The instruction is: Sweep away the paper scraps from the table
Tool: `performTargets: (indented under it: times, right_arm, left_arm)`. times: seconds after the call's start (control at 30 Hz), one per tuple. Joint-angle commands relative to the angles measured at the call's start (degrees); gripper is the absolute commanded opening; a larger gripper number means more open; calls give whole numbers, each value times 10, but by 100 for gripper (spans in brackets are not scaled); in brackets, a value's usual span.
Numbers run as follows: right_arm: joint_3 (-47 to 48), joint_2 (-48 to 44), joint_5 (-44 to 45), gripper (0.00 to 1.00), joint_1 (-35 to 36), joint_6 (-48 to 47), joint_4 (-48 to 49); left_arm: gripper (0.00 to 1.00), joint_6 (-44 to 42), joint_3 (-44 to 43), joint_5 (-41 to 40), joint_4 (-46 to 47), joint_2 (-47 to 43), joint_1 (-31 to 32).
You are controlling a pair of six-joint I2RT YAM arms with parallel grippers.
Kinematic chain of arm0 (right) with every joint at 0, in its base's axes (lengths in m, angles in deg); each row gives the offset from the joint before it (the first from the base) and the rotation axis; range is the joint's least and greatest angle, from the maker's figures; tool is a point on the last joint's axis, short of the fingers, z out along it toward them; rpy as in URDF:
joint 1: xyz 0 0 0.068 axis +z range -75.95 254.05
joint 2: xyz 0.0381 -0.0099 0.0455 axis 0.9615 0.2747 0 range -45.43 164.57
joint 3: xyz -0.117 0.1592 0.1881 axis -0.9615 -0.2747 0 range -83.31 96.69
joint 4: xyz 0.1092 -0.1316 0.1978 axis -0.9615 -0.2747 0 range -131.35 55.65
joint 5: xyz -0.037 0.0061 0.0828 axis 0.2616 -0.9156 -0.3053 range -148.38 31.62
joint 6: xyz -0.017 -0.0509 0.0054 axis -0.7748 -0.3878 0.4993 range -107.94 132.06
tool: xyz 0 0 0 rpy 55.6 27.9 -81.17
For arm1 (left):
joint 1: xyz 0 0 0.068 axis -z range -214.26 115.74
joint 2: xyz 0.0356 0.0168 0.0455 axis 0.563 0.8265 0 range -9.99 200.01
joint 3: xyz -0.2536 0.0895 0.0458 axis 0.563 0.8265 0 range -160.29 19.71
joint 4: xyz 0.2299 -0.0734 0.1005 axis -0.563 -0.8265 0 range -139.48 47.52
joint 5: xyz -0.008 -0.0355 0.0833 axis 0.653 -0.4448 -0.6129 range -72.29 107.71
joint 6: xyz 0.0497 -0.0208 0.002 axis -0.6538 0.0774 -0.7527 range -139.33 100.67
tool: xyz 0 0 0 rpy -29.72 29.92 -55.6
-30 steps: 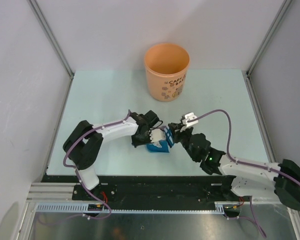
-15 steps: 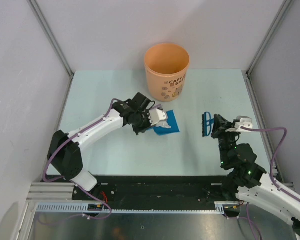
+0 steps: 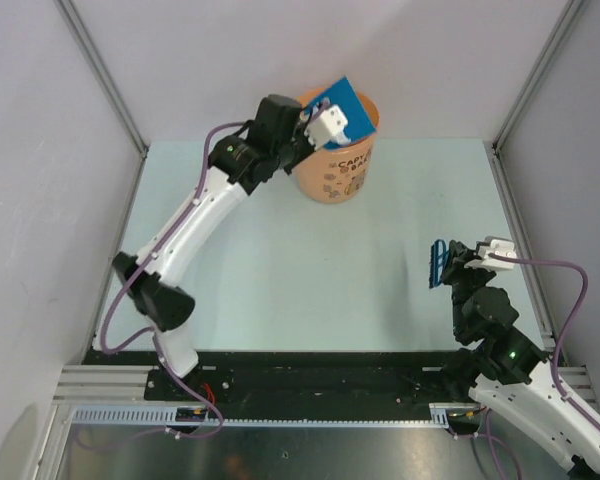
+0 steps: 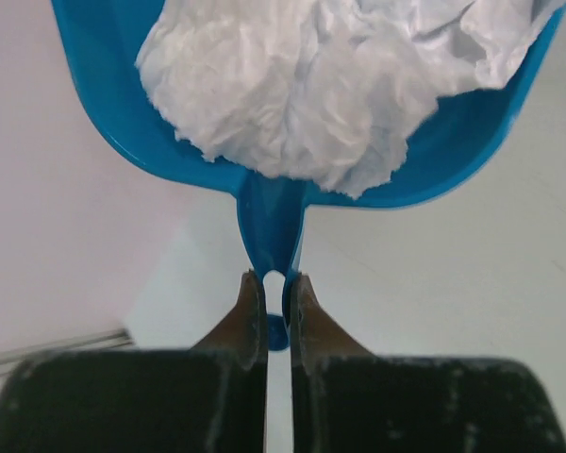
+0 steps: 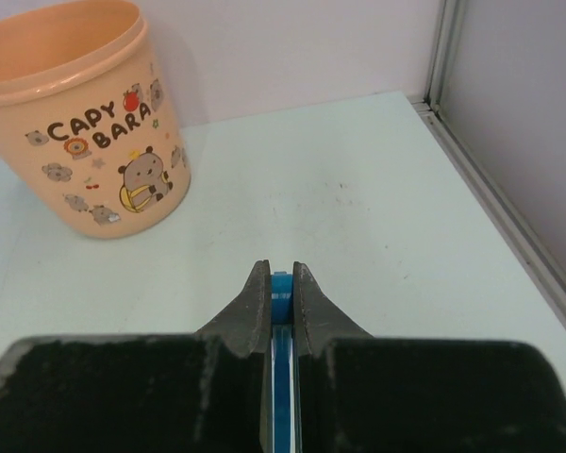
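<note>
Two grippers each clamp a tool. The left gripper (image 4: 275, 278) has its jaws pressed together on the thin handle of the blue plastic dustpan (image 4: 269, 217). In the overhead view the left arm reaches far across the wide pale mint-green table (image 3: 280, 270) and holds that pan over the mouth of the round orange plastic bucket (image 3: 335, 170). The bucket stands at the table's far edge and is printed with cartoon animals. The paper scraps (image 4: 292, 85) show as a crumpled white wad lying inside the pan and filling most of its scoop. Whether other colours lie beneath it cannot be told. The right gripper (image 5: 281, 269) is closed tight on the flat handle of the small blue brush (image 3: 437, 263). It holds the brush over the table's right side, well apart from both bucket and pan.
</note>
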Motion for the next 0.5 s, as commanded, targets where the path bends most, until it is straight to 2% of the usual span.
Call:
performTargets:
  times: [0.0,0.13,0.17,0.23,0.27,0.33,0.37,0.4,0.43,0.47]
  right_arm:
    - [18,-3,-20,0,-5,15,-18]
    - [17,6,-28,0,-8,5,-13]
    - [18,7,-29,0,-10,2,-14]
    - [18,9,-37,0,-11,2,-13]
    - [18,9,-42,0,-11,1,-12]
    - [18,9,-49,0,-12,0,-10]
    - [17,8,-49,0,-12,-1,-10]
    - [17,9,-51,0,-12,-2,-9]
    - [18,8,-53,0,-12,-4,-9]
    - [17,6,-53,0,-12,-4,-8]
  left_arm:
    - [0,-22,-162,-169,1,121,-22]
    - [0,-103,-310,-320,21,224,-18]
    - [0,-161,-324,-378,36,237,-13]
    - [0,-215,-316,-410,115,245,-10]
    - [0,-271,-301,-437,196,240,-8]
    - [0,-350,-207,-463,318,206,-6]
    - [0,-451,-163,-469,467,189,-3]
    - [0,-513,-72,-473,563,177,-2]
    - [0,-634,-31,-467,642,158,3]
    - [0,-682,1,-461,748,154,4]
